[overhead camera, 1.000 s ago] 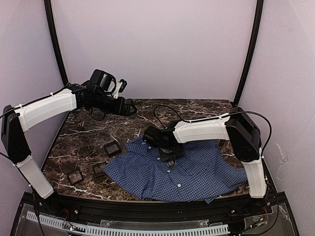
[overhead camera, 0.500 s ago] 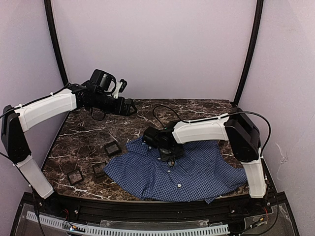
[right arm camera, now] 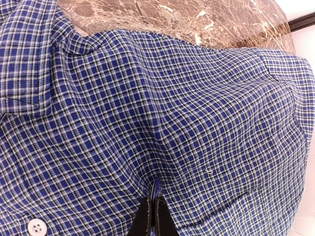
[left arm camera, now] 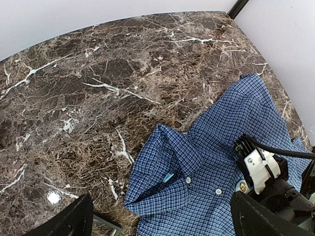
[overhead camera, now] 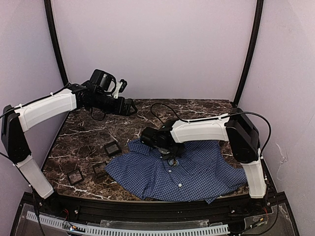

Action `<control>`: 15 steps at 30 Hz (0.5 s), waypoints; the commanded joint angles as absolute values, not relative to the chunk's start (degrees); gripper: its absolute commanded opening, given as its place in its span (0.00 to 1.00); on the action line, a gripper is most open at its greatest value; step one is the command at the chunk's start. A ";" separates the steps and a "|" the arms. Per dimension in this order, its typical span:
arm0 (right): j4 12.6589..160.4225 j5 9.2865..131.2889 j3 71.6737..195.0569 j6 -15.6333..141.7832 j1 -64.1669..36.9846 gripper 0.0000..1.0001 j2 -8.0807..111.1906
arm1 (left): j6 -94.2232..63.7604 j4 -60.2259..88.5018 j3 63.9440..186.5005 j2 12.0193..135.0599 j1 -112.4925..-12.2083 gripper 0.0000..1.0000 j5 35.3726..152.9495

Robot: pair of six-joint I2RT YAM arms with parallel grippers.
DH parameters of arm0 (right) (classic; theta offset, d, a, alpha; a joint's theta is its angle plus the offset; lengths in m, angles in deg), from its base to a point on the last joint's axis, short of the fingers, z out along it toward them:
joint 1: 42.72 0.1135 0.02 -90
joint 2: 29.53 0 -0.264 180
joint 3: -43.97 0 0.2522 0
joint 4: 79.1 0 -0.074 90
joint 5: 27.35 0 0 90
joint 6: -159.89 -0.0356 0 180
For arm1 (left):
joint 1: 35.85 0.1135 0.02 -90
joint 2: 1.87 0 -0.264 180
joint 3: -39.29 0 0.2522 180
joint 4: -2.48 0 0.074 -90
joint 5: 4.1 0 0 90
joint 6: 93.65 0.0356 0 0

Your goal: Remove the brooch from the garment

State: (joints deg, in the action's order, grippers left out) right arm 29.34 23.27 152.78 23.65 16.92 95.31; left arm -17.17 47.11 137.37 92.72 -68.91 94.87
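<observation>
Three black trays (overhead camera: 112, 147) are set toward the left front corner of the counter (overhead camera: 83, 132). The left gripper (overhead camera: 129, 106) is held in the air over the far left part, its fingers (left arm camera: 74, 221) spread wide with nothing between them. The shirt (overhead camera: 197, 172) is laid along the front edge toward the right, its collar (left arm camera: 162, 147) at its left end. The right gripper (overhead camera: 172, 159) is set on the shirt just right of the collar. Its fingers (right arm camera: 145, 219) are pressed together at a crease in the cloth, and what is gripped cannot be told. A small gold spot, perhaps the brooch (left arm camera: 241, 186), is seen beside its tip.
</observation>
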 commanded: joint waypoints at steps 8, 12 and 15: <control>42.74 30.17 144.06 30.85 16.66 0.00 82.95 | -16.70 45.59 136.22 92.11 -69.15 0.99 99.57; 53.68 37.88 137.01 35.51 14.90 0.00 76.97 | -16.34 44.72 136.15 93.31 -69.16 0.98 104.96; 61.67 44.91 131.60 38.01 12.80 0.00 73.37 | -16.00 43.72 136.03 94.30 -69.20 0.97 109.11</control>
State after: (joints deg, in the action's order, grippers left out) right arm 48.29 34.57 137.10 33.03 15.39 76.64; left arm -17.08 45.58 137.21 93.09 -68.91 102.02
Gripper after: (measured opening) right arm 0.007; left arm 0.979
